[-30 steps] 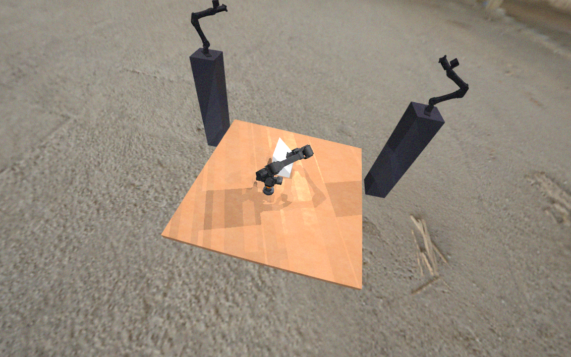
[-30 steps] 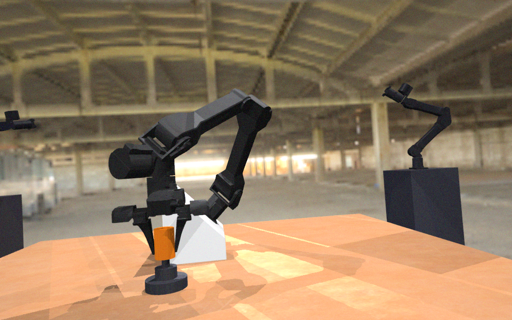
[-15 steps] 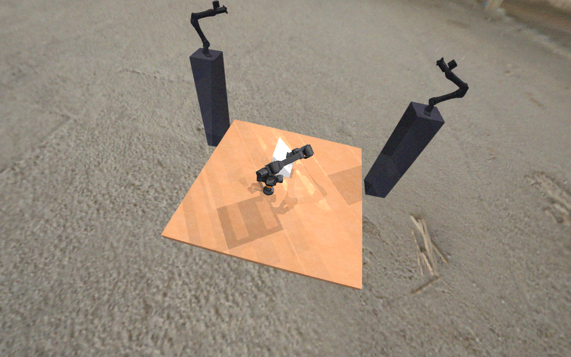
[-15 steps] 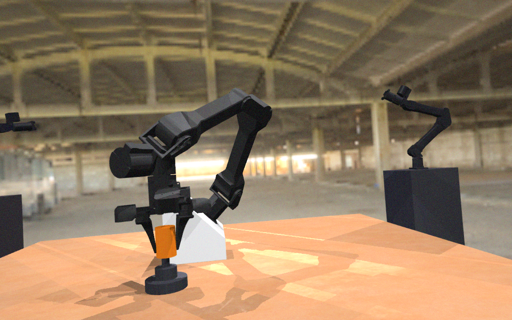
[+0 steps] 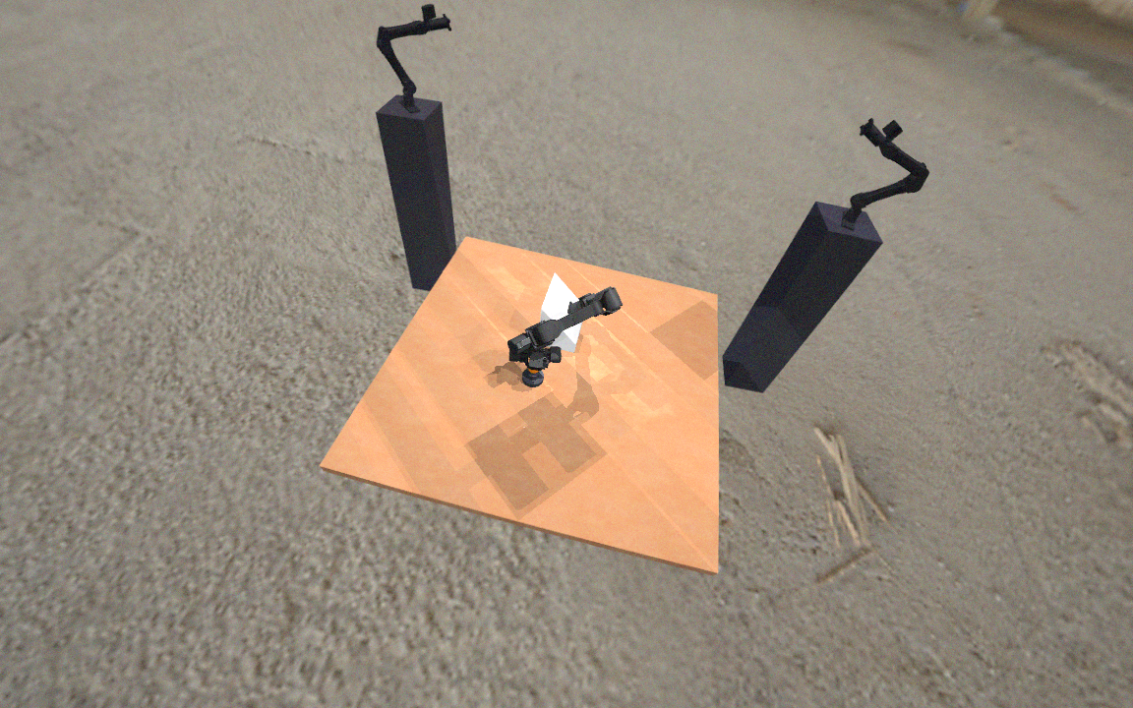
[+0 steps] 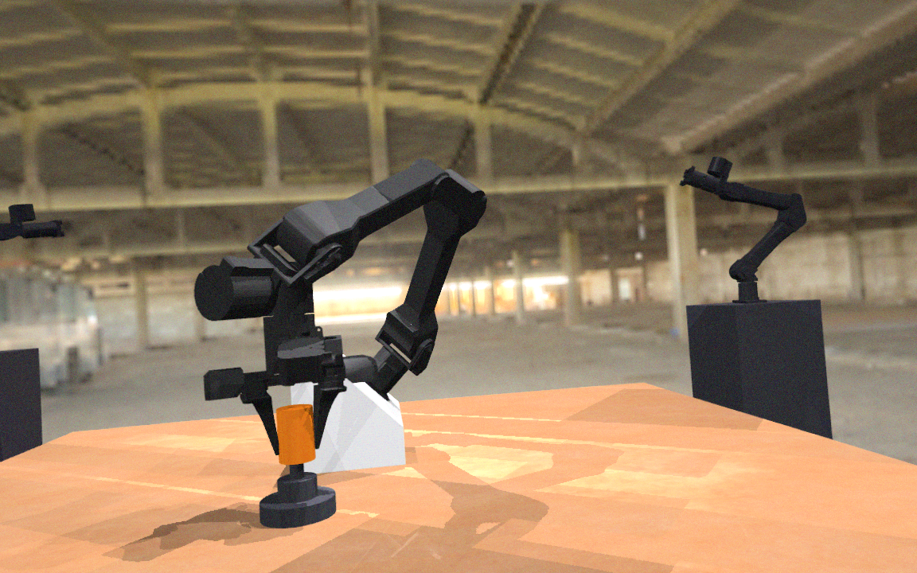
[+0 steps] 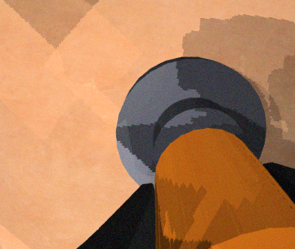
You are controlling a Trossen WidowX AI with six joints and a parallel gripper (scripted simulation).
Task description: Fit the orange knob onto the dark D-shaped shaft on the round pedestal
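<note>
The orange knob (image 6: 295,434) (image 7: 213,180) is an upright cylinder between the two fingers of my gripper (image 6: 297,450), which is shut on it. In the top view only a small orange bit of it shows below the gripper. The dark round pedestal (image 5: 532,379) (image 6: 298,507) (image 7: 150,86) stands on the table under the knob. A short piece of the dark shaft (image 6: 296,470) shows between the knob's lower end and the pedestal's raised collar, so the knob is above the pedestal. The knob's hole and the shaft's top and flat side are hidden.
The wooden table (image 5: 641,519) (image 6: 661,520) (image 7: 33,138) carries the arm's white base block (image 5: 556,295) (image 6: 376,434), behind the pedestal. Two more dark arms stand on tall dark pillars (image 5: 419,194) (image 5: 804,299) beyond the table's edges. Shadows lie across the table.
</note>
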